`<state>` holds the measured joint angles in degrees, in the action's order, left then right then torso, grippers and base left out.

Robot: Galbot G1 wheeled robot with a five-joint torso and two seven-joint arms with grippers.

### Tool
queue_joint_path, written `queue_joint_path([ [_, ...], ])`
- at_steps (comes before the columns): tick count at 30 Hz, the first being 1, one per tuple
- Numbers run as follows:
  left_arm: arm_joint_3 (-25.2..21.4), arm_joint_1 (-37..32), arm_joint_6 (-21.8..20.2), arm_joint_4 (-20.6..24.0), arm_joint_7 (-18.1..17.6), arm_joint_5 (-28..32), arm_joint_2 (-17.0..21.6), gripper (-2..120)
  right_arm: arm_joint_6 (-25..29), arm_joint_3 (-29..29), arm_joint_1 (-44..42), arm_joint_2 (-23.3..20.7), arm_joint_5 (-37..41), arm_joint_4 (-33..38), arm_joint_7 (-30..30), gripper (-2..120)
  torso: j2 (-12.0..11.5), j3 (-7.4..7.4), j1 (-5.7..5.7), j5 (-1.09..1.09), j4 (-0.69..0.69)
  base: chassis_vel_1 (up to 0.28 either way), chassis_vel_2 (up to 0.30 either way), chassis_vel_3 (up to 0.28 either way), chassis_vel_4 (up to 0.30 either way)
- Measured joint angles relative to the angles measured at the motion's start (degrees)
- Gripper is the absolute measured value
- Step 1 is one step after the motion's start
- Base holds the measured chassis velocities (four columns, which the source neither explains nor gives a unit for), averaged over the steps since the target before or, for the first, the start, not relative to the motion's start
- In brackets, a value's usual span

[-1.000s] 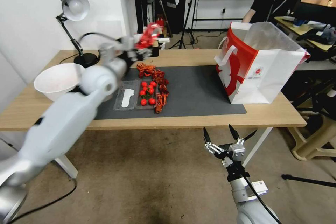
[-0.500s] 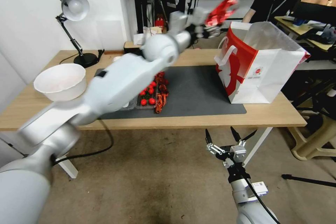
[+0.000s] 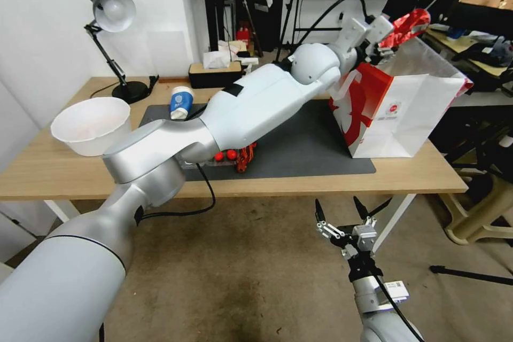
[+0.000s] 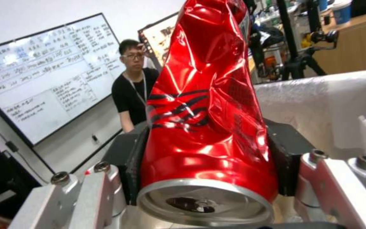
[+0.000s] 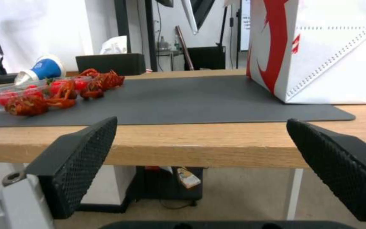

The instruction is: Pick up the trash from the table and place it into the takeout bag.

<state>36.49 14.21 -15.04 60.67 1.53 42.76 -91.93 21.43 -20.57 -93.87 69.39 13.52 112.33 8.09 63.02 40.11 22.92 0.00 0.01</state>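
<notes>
Left hand (image 3: 394, 37) pinched the dented red can (image 3: 406, 26) over the takeout bag (image 3: 398, 104) mouth; a release near the rim risked it glancing off outside. Right hand (image 3: 342, 217) hung spread below the counter (image 3: 299, 184).

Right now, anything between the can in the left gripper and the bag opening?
Nothing visible. The left gripper holds the crushed red can right above the takeout bag's open top, with no handle or other object beneath it. The right gripper hangs open below the table's edge.
</notes>
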Motion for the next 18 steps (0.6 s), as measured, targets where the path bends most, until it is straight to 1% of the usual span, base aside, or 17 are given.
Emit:
queue_joint_path([
  [1,0.0,0.0,0.0,0.0,0.0,0.0,0.0,59,0.0,0.0,0.0,0.0,0.0,0.0,0.0,100,0.0,0.0,0.0,0.0,0.0,0.0,0.0,0.0,0.0],
  [4,0.0,0.2,-0.3,0.6,-0.3,0.1,0.3,73,0.3,-0.3,-0.1,-0.2,0.0,0.0,-0.1,100,0.0,0.0,0.0,0.0,-0.01,0.0,0.0,0.0,0.0],
  [5,0.0,0.2,-0.3,0.6,-0.3,0.1,0.3,73,0.3,-0.3,-0.1,-0.2,0.0,0.0,-0.1,100,0.0,0.0,0.0,0.0,-0.01,0.0,0.0,0.0,0.0],
  [8,-0.4,0.3,-0.5,1.1,-1.7,0.6,1.2,86,0.4,-0.3,-0.2,-0.2,0.0,0.1,-0.2,100,0.0,0.0,0.0,0.0,0.0,0.0,0.0,0.0,0.0],
  [9,-0.4,0.3,-0.5,1.1,-1.7,0.6,1.2,86,0.4,-0.3,-0.2,-0.2,0.0,0.1,-0.2,100,0.0,0.0,0.0,0.0,0.0,0.0,0.0,0.0,0.0],
  [11,-0.9,0.0,-0.8,2.0,-2.6,1.0,2.2,96,0.5,-0.2,-0.2,-0.2,0.0,0.1,-0.3,100,0.0,-0.01,0.0,0.0,-0.01,0.0,0.0,0.0,0.0],
  [12,-1.4,-0.6,-1.2,2.8,-3.1,1.1,3.0,99,0.5,-0.1,-0.2,-0.1,0.0,0.1,-0.3,100,0.0,-0.01,0.0,0.0,-0.02,0.0,0.0,0.0,0.0],
  [13,-1.4,-0.6,-1.2,2.8,-3.1,1.1,3.0,99,0.5,-0.1,-0.2,-0.1,0.0,0.1,-0.3,100,0.0,-0.01,0.0,0.0,-0.02,0.0,0.0,0.0,0.0],
  [16,-3.2,-3.6,-1.8,5.3,-4.9,1.5,6.1,100,0.5,0.2,-0.2,-0.2,-0.2,0.3,-0.3,100,0.0,-0.01,0.0,0.0,-0.01,0.0,0.0,0.0,0.0],
  [17,-3.2,-3.6,-1.8,5.3,-4.9,1.5,6.1,100,0.5,0.2,-0.2,-0.2,-0.2,0.3,-0.3,100,0.0,-0.01,0.0,0.0,-0.01,0.0,0.0,0.0,0.0],
  [18,-3.8,-4.9,-1.9,6.3,-5.5,1.5,7.5,100,0.6,0.2,-0.2,-0.3,-0.2,0.5,-0.3,100,0.0,0.0,0.0,-0.01,0.0,0.0,0.0,0.0,0.0],
])
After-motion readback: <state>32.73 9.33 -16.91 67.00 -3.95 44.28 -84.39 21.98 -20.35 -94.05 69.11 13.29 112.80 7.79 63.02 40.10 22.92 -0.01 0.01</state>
